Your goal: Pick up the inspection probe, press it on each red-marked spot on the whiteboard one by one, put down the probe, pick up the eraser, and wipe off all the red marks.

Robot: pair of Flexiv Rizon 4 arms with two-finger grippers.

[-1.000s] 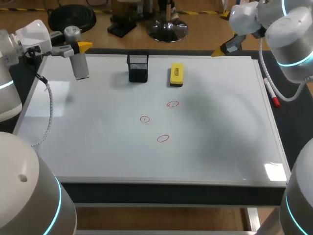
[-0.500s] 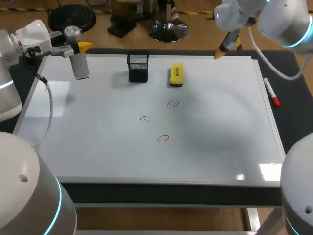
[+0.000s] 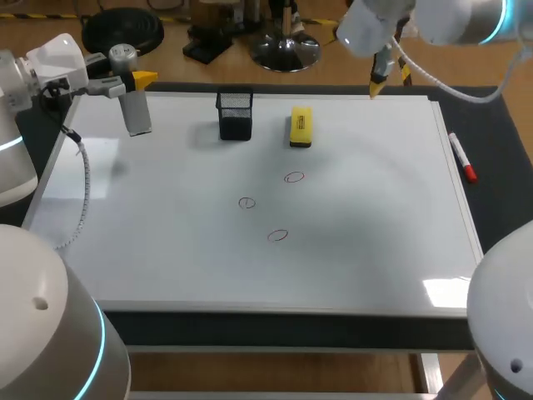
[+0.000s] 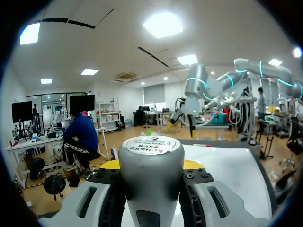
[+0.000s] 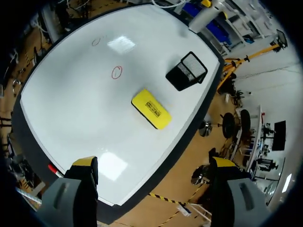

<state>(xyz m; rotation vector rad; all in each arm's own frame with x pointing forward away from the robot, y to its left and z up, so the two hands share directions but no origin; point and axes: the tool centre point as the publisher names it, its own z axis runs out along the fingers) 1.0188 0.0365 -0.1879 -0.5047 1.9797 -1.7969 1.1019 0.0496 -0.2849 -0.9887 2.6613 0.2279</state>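
Left end effector [image 3: 127, 82] grips the rigid, likely slick probe [image 3: 136, 112] below its cap; right end effector [image 3: 390, 77] open beyond the light eraser [image 3: 301, 127].

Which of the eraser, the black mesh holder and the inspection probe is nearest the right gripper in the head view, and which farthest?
From the right gripper:
1. yellow eraser, just to its left.
2. black mesh holder, left of the eraser.
3. inspection probe, far left, beyond the holder.

Ahead of my right gripper [image 5: 154, 163]: yellow eraser [image 5: 150, 109], black mesh holder [image 5: 186, 71], red circles [image 5: 116, 72], white whiteboard [image 5: 71, 109]; between my left jaws, grey probe [image 4: 150, 175].
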